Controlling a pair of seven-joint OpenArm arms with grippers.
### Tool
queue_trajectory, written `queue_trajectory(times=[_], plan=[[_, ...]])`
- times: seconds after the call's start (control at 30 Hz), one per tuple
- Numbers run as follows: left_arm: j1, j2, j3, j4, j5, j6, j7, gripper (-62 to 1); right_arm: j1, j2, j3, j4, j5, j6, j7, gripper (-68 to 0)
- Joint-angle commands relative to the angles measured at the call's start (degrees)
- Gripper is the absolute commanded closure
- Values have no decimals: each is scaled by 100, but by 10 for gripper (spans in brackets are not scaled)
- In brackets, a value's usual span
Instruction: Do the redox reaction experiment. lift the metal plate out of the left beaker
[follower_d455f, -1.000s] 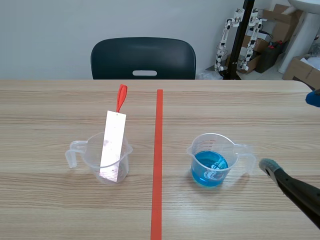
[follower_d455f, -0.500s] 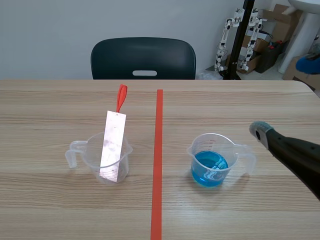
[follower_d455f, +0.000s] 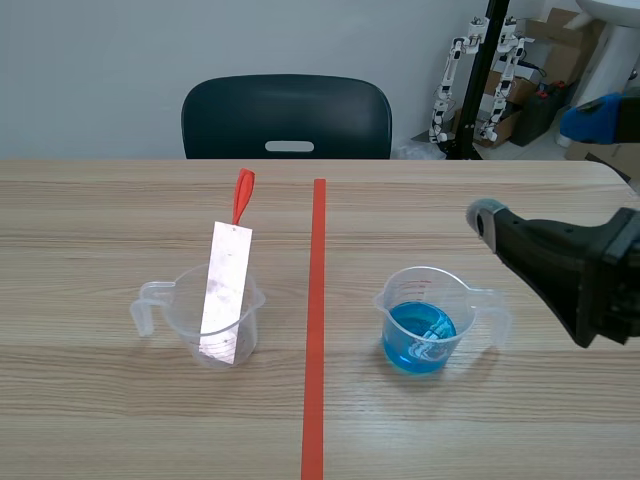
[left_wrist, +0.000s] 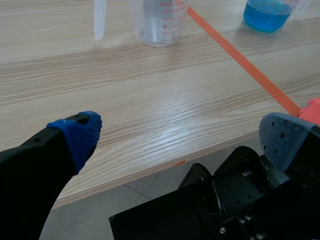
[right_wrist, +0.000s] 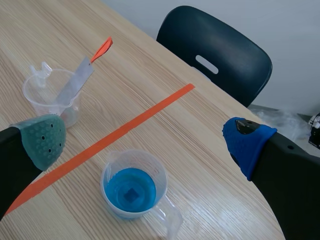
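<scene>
We note: metal plate (follower_d455f: 226, 290) stands tilted in left beaker (follower_d455f: 185, 310), well left of spread right gripper (right_wrist: 144, 141); left gripper (left_wrist: 181, 139) spread too.

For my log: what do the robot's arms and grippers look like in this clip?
The right arm is black, thick and blocky. The right gripper has two thick black fingers, tipped with a grey-green dotted pad and a bright blue pad. The left gripper, also black, has a dark blue pad and a grey dotted pad.
</scene>
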Motion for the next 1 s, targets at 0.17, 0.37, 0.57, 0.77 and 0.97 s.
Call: queue_trajectory(times=[0.17,0.37,0.57,0.77,0.97], plan=[[-114,24,-4,57,-28,55,-39,-623,822,-48,-780,-352,116,-20,105,-679],[-175,22,-7,63,-33,245,-37,-623,1547,-304,-1412,-614,114,-227,98,-679],[-175,22,-13,61,-33,245,-37,-623,2144,-398,-1853,-726,116,-282,-339,-679],[-175,24,-13,61,-33,238,-55,-623,2704,-839,-2306,-890,116,-282,-850,-679],[-269,26,-13,61,-175,240,-352,-623,3086,-1373,-2697,-1331,9,-280,-1027,-679]])
